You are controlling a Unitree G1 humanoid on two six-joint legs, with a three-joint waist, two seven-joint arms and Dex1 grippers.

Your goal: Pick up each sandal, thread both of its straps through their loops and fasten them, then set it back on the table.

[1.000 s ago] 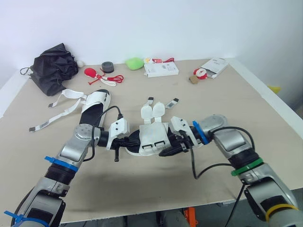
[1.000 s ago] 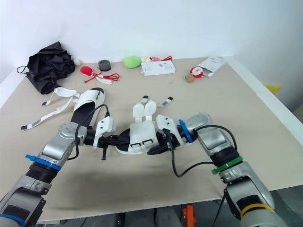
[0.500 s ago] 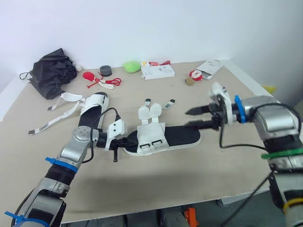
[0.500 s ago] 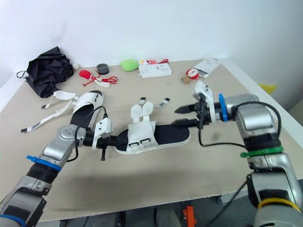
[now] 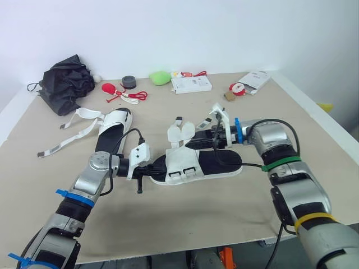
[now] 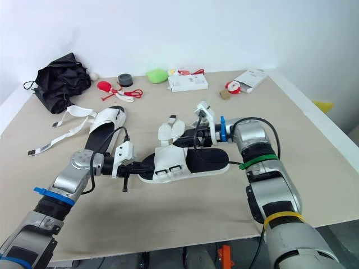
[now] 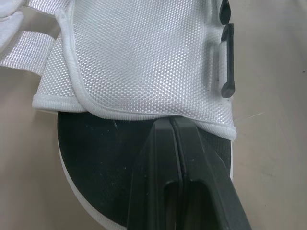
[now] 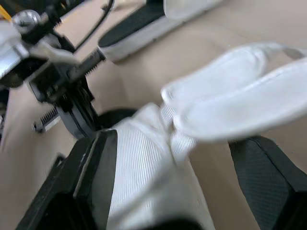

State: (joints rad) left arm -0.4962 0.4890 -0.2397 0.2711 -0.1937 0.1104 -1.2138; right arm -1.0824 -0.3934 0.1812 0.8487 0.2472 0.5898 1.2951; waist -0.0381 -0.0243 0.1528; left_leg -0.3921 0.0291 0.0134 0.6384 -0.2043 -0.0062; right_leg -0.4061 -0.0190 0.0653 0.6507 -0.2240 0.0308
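Status: early; no strap is fastened on either sandal, judged from how they lie.

The left gripper [image 5: 157, 167] is at the left end of the near sandal [image 5: 213, 162]; in the left wrist view its fingers [image 7: 158, 167] are pressed together with no gap, lying over the black insole with the tips at the hem of the white upper [image 7: 144, 62]; whether they pinch anything cannot be seen.

The near sandal appears to rest on the table [image 5: 168, 224], near its middle; its long axis runs left to right, the right end marginally farther. The upper sits at the left end and the bare insole at the right, so the toe probably points left, toward the left gripper. Both loops [image 5: 190, 170] on the near edge of the upper are empty; both straps [image 5: 180, 133] are thrown open to the far side, their tips on the table.

The right gripper [image 5: 192, 140] reaches in from the right, just beyond the upper; its fingers [image 8: 91, 182] are spread wide, with white strap material between them and nothing clamped. Judged step in hand: taking hold of the first strap.

The far sandal [image 5: 111, 128] lies to the left, well apart from both grippers; its long axis runs near to far, toe probably far. Its loose straps [image 5: 73, 131] trail out to the left.

Remaining: thread and fasten all four straps; set each sandal down.
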